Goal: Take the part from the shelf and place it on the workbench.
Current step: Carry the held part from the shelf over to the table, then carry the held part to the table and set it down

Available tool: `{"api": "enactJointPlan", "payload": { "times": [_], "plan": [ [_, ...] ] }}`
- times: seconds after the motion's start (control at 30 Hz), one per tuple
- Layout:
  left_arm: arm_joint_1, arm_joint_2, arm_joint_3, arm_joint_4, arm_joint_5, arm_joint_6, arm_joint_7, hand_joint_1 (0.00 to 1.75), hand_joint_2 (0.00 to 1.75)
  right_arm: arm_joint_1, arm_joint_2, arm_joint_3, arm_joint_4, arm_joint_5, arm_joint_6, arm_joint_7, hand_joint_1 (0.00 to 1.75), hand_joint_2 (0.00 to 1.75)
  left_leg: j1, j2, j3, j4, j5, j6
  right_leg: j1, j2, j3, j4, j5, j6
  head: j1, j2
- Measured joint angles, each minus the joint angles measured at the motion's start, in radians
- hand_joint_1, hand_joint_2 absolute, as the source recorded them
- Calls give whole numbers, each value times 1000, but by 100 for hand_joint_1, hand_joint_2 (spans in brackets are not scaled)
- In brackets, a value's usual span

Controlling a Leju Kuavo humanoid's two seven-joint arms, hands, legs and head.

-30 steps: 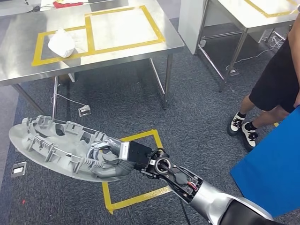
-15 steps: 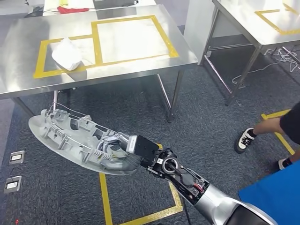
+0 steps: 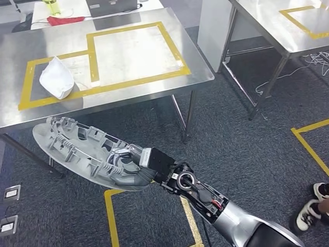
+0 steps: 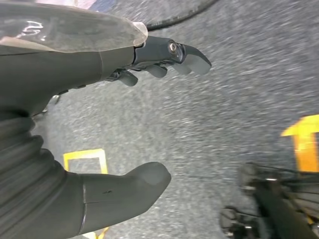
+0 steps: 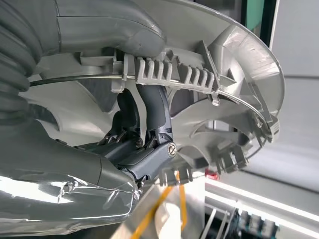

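**A:** Over the carpet, just in front of the steel table (image 3: 128, 92), the right hand (image 3: 130, 162) has the part (image 3: 70, 149), a long grey ribbed plastic panel. Fingers (image 5: 154, 107) are hooked through an opening in its ribbing, thumb on the other side, so it's a solid hold. The part is in the air, its far end close to the table's front edge but lower than the top.

**B:** And the left hand (image 4: 86, 119)?

**A:** Hanging over the carpet, fingers (image 4: 188, 55) straight and well apart from the thumb, holding nothing. On the table there's a white crumpled cloth (image 3: 57, 78) inside the yellow tape outline (image 3: 135, 82).
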Motion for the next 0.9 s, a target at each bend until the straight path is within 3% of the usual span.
{"api": "enactJointPlan", "payload": {
  "times": [0.07,0.1,0.13,0.2,0.23,0.3,0.33,0.37,0.43,0.47,0.5,0.57,0.6,0.63,0.77,0.9],
  "plan": [
    [5,2,0,0,-3,-1,0,0,175,3,-3,-3,-1,2,-4,1,175,175,-4,1,3,-118,150,12,5,3,26,2,-35,5,-8,0],
    [7,2,0,1,-3,1,4,0,175,5,-5,-3,-2,4,-6,3,175,175,-7,0,5,-150,209,16,7,5,35,1,-52,9,-8,0],
    [7,1,0,1,-3,3,9,0,175,4,-6,-3,-5,6,-9,5,175,175,-9,0,6,-169,245,20,10,7,46,2,-66,13,-8,0],
    [2,-4,0,0,-4,6,15,0,175,-3,-6,-4,-14,8,-13,7,175,175,-7,-1,20,-168,239,27,11,7,57,23,-71,21,-3,0],
    [-1,-5,0,0,-6,6,15,0,175,-7,-6,-5,-17,8,-15,8,175,175,-4,0,30,-169,228,32,10,3,42,63,-61,26,-1,0],
    [-3,-7,0,0,-8,6,12,0,175,-10,-7,-6,-21,7,-17,8,175,175,-2,0,56,-172,210,39,5,-7,-38,193,-61,40,8,0],
    [-4,-7,0,0,-8,6,9,0,175,-10,-7,-6,-21,7,-19,8,175,175,-2,0,70,-172,198,41,2,-11,-87,261,-85,46,12,0],
    [-4,-7,0,0,-9,6,5,0,175,-10,-8,-6,-22,7,-20,8,175,175,-1,0,85,-172,187,42,-2,-12,-129,306,-127,51,17,0],
    [-3,-6,0,0,-10,8,-6,0,175,-9,-9,-8,-25,1,-22,1,175,175,2,-2,119,-172,161,40,-8,-14,-181,314,-198,57,23,0],
    [-2,-6,0,0,-11,8,-12,0,175,-8,-10,-8,-27,-5,-19,-9,175,175,3,-3,136,-173,149,39,-9,-15,-190,280,-193,58,27,0],
    [-2,-6,0,0,-11,6,-17,0,175,-6,-10,-10,-30,-14,-14,-25,175,175,5,-4,152,-173,137,36,-10,-15,-192,224,-149,58,30,0],
    [-1,-6,0,1,-14,3,-26,0,175,-3,-11,-14,-38,-32,0,-67,175,175,6,-7,173,-172,117,27,-10,-17,-191,105,4,52,37,0],
    [-1,-6,0,1,-15,3,-29,0,175,-1,-12,-15,-43,-39,6,-84,175,175,6,-9,178,-173,110,21,-8,-17,-188,68,63,46,38,0],
    [-2,-6,0,1,-16,3,-30,0,175,1,-12,-17,-49,-44,10,-95,175,175,5,-10,179,-170,102,16,-8,-16,-186,49,99,44,37,0],
    [-4,-4,0,1,-16,3,-34,0,175,0,-12,-19,-66,-50,13,-101,175,175,4,-11,181,-172,101,25,-8,-7,-178,46,109,52,25,0],
    [-6,-1,0,1,-16,3,-35,0,175,2,-13,-24,-73,-51,13,-103,175,175,4,-9,188,-185,102,23,-8,-1,-179,45,103,43,14,0]
  ]
}}
